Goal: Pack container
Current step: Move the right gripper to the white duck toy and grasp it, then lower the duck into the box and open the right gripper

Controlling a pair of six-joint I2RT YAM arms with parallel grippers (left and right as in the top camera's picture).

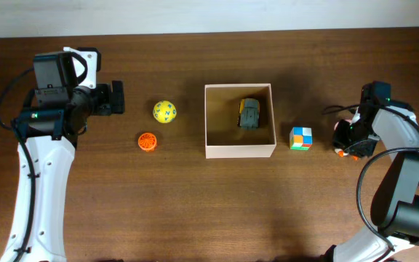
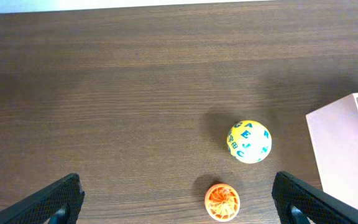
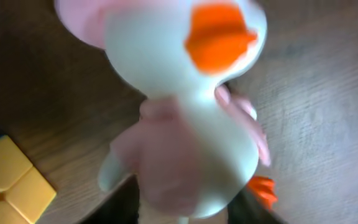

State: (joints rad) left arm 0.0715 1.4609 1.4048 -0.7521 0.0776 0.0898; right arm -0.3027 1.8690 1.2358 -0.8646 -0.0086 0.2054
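The container (image 1: 239,151) is a square cream-walled box with a tan inside at the table's middle. A dark toy car (image 1: 249,113) lies in it. Its corner shows in the left wrist view (image 2: 344,155). My left gripper (image 1: 116,97) is open and empty, left of a yellow lettered ball (image 1: 164,111) and an orange round toy (image 1: 147,141). In the left wrist view the fingers (image 2: 178,190) are spread wide, with the ball (image 2: 249,141) and orange toy (image 2: 222,201) ahead. My right gripper (image 1: 348,140) is closing on a white duck toy (image 3: 185,124) with an orange beak.
A small colour cube (image 1: 301,138) sits on the table between the container's right wall and my right gripper. It shows in the right wrist view (image 3: 11,180) at lower left. The table's far edge runs along the top.
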